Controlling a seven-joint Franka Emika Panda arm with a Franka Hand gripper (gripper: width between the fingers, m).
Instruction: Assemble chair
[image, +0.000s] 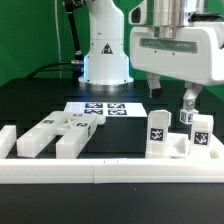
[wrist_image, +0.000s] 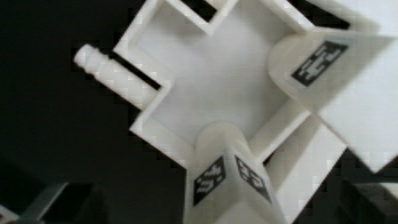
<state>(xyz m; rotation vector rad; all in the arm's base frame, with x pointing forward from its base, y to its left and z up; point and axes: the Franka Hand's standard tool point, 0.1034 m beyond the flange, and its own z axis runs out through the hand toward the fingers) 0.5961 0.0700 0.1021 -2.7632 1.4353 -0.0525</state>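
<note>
The chair is in loose white blocky parts with black-and-white tags. One cluster (image: 176, 138) stands upright at the exterior view's right, against the front rail. Several other bars and blocks (image: 52, 136) lie at the left. My gripper (image: 171, 96) hangs just above the right cluster, open, with nothing between its fingers. In the wrist view this cluster (wrist_image: 214, 90) fills the picture: a flat white piece with tagged posts (wrist_image: 317, 60) and a ridged peg (wrist_image: 107, 70). The gripper (wrist_image: 210, 208) straddles a tagged post (wrist_image: 228, 178), and its dark fingertips (wrist_image: 43, 204) show only dimly at the corners.
The marker board (image: 98, 108) lies flat on the black table behind the parts. A long white border rail (image: 110, 170) runs along the front, with another rail (image: 7, 140) at the left. The robot's base (image: 105, 55) stands at the back, before a green backdrop.
</note>
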